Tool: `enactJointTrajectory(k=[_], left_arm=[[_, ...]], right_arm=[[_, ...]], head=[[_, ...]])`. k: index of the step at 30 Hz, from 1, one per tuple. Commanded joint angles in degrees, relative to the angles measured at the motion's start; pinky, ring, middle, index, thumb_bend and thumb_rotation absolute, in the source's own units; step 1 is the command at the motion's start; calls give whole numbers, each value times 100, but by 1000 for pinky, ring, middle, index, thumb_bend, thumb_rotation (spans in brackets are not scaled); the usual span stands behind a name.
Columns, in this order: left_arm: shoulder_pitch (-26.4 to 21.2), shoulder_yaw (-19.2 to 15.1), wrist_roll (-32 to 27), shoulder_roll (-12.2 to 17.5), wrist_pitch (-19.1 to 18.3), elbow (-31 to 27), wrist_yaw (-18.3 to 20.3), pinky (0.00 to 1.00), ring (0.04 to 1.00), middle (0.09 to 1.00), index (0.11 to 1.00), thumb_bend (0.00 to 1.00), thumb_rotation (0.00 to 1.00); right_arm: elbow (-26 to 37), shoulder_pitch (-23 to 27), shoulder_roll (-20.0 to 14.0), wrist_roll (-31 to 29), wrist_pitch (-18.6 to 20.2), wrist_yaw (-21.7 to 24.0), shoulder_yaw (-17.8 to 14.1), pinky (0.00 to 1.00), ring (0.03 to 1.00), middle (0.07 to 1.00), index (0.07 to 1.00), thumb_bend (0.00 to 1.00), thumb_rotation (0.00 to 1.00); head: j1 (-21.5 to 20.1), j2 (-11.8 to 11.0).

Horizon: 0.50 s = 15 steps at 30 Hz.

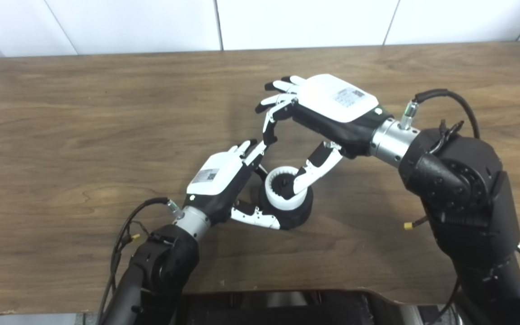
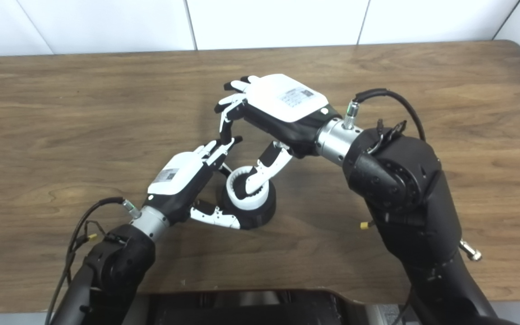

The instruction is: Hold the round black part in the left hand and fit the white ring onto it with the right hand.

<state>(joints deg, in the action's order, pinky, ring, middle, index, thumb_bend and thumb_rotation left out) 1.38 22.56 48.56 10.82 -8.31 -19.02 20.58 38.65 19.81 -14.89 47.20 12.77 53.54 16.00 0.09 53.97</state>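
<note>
Wood table (image 1: 84,135) spreads under my arms, white wall behind. My right hand (image 1: 327,113) hangs spread, gripping nothing, thumb tip dipping into the ring (image 1: 278,192). My left hand (image 1: 224,180) clasps the black part (image 1: 298,214) mid-table, the white ring seated on top of it.

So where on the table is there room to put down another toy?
The wooden table is bare left of the left robot hand and along the far edge by the wall. It is crowded mid-table, where the right robot hand meets the white ring and black part.
</note>
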Motion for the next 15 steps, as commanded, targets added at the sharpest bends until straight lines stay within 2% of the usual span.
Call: enactJointTrajectory(k=[1, 4, 9, 12, 15], left_arm=[[81, -143, 134, 321, -352, 154, 312, 1000, 1000, 1000, 1000, 1000, 487], [68, -232, -7, 455, -384, 35, 457, 1000, 1000, 1000, 1000, 1000, 488], [-7, -408, -317, 812, -633, -395, 1137, 1000, 1000, 1000, 1000, 1000, 496], [-34, -484, -324, 1087, -800, -724, 1581, 1000, 1000, 1000, 1000, 1000, 482], [-25, -545, -247, 1253, -889, -934, 1824, 1000, 1000, 1000, 1000, 1000, 476]], right_arm=[[30, 228, -30, -37, -19, -225, -90, 1000, 968, 855, 618, 1000, 446], [-6, 251, -28, -40, 9, -250, -107, 1000, 965, 860, 653, 1000, 447], [-25, 288, -61, -78, 102, -242, -200, 1000, 962, 869, 688, 1000, 447], [-34, 292, -90, -87, 131, -261, -251, 1000, 967, 873, 690, 1000, 436], [-48, 284, -98, -98, 129, -289, -276, 1000, 967, 874, 686, 1000, 436]], head=[[18, -15], [46, -49], [95, -117], [122, -153], [131, -183]])
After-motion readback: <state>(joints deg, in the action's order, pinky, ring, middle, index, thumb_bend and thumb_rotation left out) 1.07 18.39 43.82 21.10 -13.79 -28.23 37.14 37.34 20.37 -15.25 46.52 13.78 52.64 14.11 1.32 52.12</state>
